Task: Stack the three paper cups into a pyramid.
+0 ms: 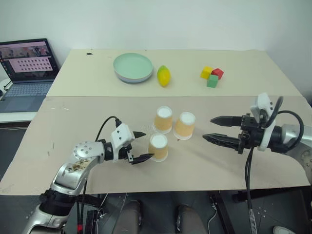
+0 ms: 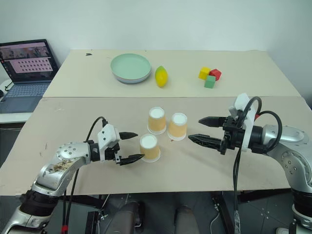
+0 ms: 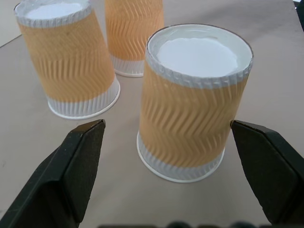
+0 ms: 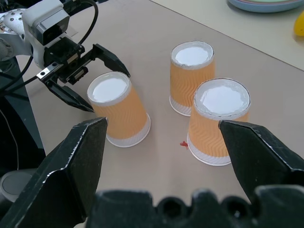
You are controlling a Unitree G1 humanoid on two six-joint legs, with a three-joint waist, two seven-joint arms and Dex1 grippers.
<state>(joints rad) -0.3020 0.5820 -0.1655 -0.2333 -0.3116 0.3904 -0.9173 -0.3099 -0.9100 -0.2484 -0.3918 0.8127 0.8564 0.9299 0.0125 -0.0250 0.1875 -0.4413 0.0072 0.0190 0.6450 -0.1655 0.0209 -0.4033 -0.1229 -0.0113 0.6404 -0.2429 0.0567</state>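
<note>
Three paper cups are seen standing upside down, wide rim down, on the tan table (image 1: 234, 170), none stacked on another. Two of them stand side by side and close together: the rear cup (image 1: 164, 119) and the right-hand cup (image 1: 185, 125). The third, the front cup (image 1: 158, 147), is set nearer the robot, just in front of the rear cup and apart from both. The left end effector (image 1: 142, 146) is held low beside the front cup with its black fingers spread; in the left wrist view the front cup (image 3: 194, 102) is framed between the two fingers, with a gap left only on the left side, so nothing is grasped. The right end effector (image 1: 218, 129) is held to the right of the right-hand cup, pointing toward it, its fingers likewise spread wide and empty, well apart from the cup. Farther back on the table a pale green plate (image 1: 133, 67), a lemon (image 1: 164, 76) and a cluster of coloured blocks (image 1: 211, 75) are seen. An open laptop (image 1: 25, 73) is placed at the left edge.
</note>
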